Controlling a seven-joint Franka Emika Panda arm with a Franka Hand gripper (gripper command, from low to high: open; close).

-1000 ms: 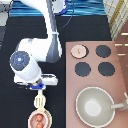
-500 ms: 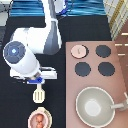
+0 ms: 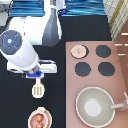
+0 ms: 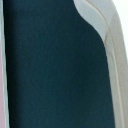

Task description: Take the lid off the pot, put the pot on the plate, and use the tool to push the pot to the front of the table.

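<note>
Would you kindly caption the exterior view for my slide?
Gripper above the tool, pot on plate, lid on stove.

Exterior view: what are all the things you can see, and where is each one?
Small round pinkish-tan lid with a knob: one, on the stove's top-left burner spot.
Small pinkish-tan pot with reddish-orange pieces inside: one, sitting on the plate, near the exterior view's bottom left.
Small round cream plate: one, under the pot.
Small cream slotted spatula: one, hanging from the gripper, head toward the pot.
Large grey-beige pan with a long handle: one, on the stove, bottom right.
Black round burners: three showing.
Pinkish-brown stove top: one, on the exterior view's right.
Wide black table: one.
Gripper: one, white and blue, left of the stove, above the pot, shut on the spatula's handle.
</note>
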